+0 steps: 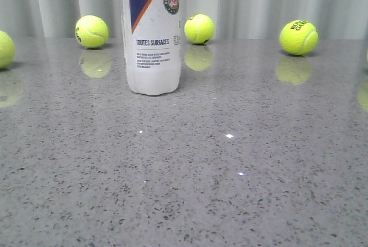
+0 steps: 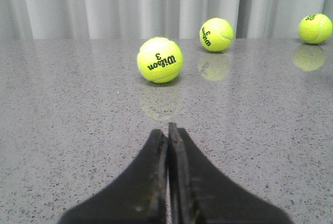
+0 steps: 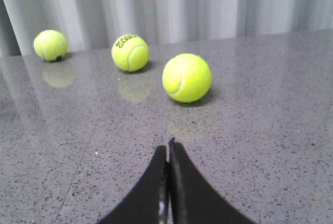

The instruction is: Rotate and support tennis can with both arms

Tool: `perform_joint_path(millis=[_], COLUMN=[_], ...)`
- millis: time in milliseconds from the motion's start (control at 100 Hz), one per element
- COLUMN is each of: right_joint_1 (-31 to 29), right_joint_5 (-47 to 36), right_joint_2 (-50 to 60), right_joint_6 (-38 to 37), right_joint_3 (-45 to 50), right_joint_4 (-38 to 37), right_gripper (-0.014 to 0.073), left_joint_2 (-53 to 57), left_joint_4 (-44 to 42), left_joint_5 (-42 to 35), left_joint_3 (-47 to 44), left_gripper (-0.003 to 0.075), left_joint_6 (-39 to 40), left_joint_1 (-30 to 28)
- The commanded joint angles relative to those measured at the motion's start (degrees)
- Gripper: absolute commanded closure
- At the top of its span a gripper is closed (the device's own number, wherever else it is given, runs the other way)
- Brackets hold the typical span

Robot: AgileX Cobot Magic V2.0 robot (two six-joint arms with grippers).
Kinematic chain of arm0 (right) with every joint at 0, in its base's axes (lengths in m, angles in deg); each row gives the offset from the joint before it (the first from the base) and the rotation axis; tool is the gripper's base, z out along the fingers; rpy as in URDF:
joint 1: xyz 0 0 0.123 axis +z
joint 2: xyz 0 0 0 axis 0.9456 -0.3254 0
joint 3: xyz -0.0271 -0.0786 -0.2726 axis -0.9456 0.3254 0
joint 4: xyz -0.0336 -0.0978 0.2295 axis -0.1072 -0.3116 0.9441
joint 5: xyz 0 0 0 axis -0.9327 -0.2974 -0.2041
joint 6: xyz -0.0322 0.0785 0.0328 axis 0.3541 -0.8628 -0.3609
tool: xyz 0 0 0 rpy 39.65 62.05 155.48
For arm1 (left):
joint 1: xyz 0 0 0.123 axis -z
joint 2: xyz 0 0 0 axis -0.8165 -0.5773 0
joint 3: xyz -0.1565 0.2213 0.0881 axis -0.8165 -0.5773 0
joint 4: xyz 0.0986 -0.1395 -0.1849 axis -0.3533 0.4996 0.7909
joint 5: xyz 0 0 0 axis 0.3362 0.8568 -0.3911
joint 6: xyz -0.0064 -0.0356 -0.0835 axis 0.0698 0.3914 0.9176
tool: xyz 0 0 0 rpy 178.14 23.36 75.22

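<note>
**Tennis can upright at far left-centre, both grippers closed and empty**

While neither arm shows in the front view, the tall white cylindrical tennis can (image 1: pixel 153 34) stands upright on the speckled grey polished stone table (image 1: pixel 241 166), left of centre and toward the far side, its top cut off by the frame. Label reads "TOUTES SURFACES" in dark capitals, with small unreadable lines below. Above that is a navy panel edged by an orange stripe, plus a round green-red emblem; its lettering is too small to read.

Yellow-green tennis balls sit along the far edge, in front of the pale pleated curtain (image 1: pixel 259 0): one far-left ball (image 1: pixel 91 31) left of the can, one centre ball (image 1: pixel 199 29) just right of the can, one far-right ball (image 1: pixel 298 37) with dark print, unreadable here. Another ball (image 1: pixel 4 49) is half cut off at the left edge. None touches the can.

Left wrist view: left gripper (image 2: pixel 168 130), matte black wedge fingers pressed together, only a hairline seam between them, nothing held. Nearest ball ahead of it (image 2: pixel 159 60) reads "Wilson 3"; the next ball (image 2: pixel 216 34) also shows "Wilson" print. Tips apart from both.

Right wrist view: right gripper (image 3: pixel 168 148), black fingers likewise shut tip to tip, holding nothing. A plain ball (image 3: pixel 187 77) lies ahead, not touching; a ball beyond it (image 3: pixel 130 52) has dark lettering, blurred.
</note>
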Motion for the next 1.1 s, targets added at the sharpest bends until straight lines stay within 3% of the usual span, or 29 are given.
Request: perform_joint_path(millis=[0, 1090], right_joint_1=[-0.4, -0.6], right_joint_5=[-6.2, -4.9], right_joint_2=[3.4, 3.4], right_joint_6=[0.5, 0.5], right_joint_3=[1.0, 0.9], right_joint_4=[0.1, 0.1], right_gripper=[0.0658, 0.0658], left_joint_2=[2.2, 2.2], left_joint_4=[0.5, 0.5], left_joint_5=[-4.4, -4.4], left_joint_3=[-2.7, -2.7], left_gripper=[0.0741, 0.0741], left_joint_6=[0.5, 0.5], left_joint_1=[-0.1, -0.1])
